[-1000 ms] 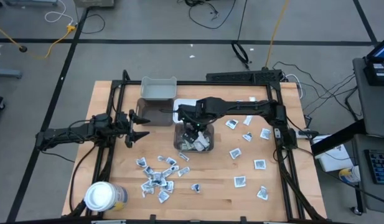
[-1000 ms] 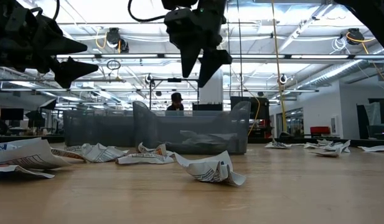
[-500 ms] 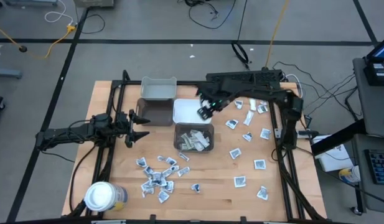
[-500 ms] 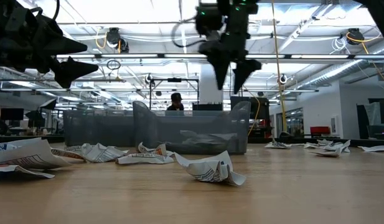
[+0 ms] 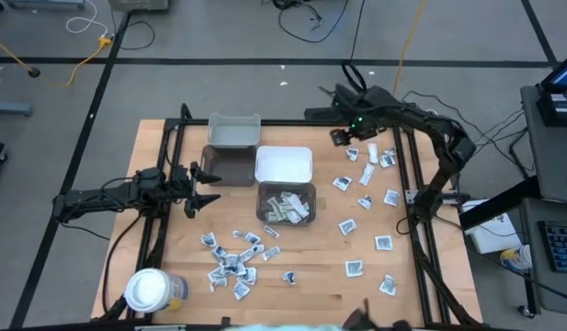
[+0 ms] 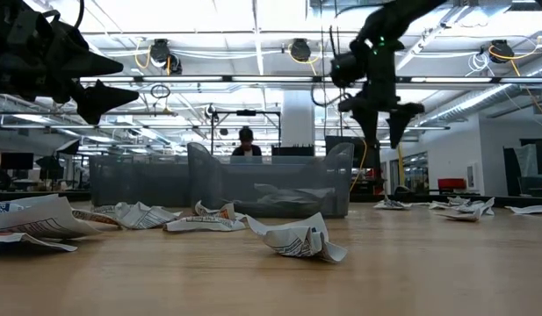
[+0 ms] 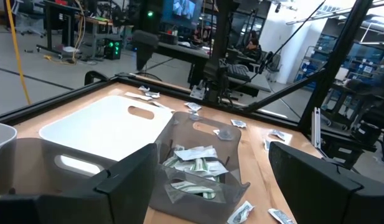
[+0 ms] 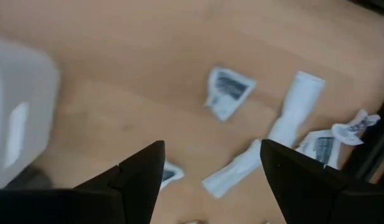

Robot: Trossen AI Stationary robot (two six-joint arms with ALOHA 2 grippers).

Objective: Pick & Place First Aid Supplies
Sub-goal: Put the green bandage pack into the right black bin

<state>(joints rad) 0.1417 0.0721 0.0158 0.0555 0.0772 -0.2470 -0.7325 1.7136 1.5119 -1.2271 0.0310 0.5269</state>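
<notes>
High: right hand (image 5: 342,136) open, empty, over packets (image 5: 364,176) near tabletop's (image 5: 430,285) far right corner; left hand (image 5: 202,187) open, idle by left edge.
Low: right hand up high.
Right wrist: packets below (some crumpled) — drop straight, straddle just one.

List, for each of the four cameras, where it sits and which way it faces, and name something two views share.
High: overhead, straight down on the table; both arms show.
Low: at tabletop height, level across the packets into the room; both arms hang in from above.
Left wrist: on the left arm, facing the clear bin past its own open fingers.
Right wrist: on the right arm, looking down at packets past its open fingers.
Shared: the clear bin, in high, low and left wrist.
</notes>
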